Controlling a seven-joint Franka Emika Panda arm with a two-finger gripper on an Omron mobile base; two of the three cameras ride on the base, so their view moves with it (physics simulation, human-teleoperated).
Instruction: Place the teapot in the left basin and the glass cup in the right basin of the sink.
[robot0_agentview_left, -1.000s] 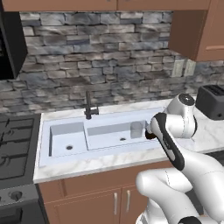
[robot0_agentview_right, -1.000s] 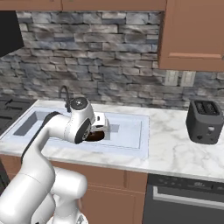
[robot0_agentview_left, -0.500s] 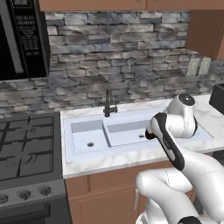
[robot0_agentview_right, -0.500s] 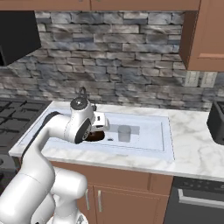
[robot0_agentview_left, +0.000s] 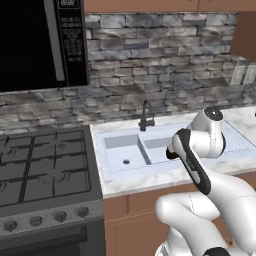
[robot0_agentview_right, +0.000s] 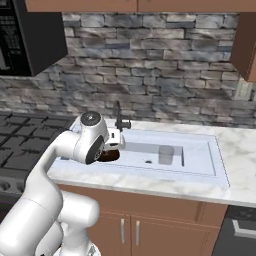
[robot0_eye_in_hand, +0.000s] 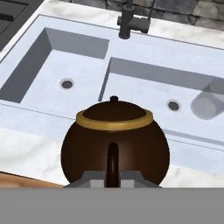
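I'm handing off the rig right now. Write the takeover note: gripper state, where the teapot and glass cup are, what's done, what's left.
Gripper: shut on the teapot, held by its handle, in the air over the front counter edge, by the sink.
Glass cup: stands upright in the right basin, near its drain. That half looks done.
Left basin: nothing in it but its drain hole.
Left to do: carry the teapot over the left basin, lower it, release. Mind the faucet behind the divider.
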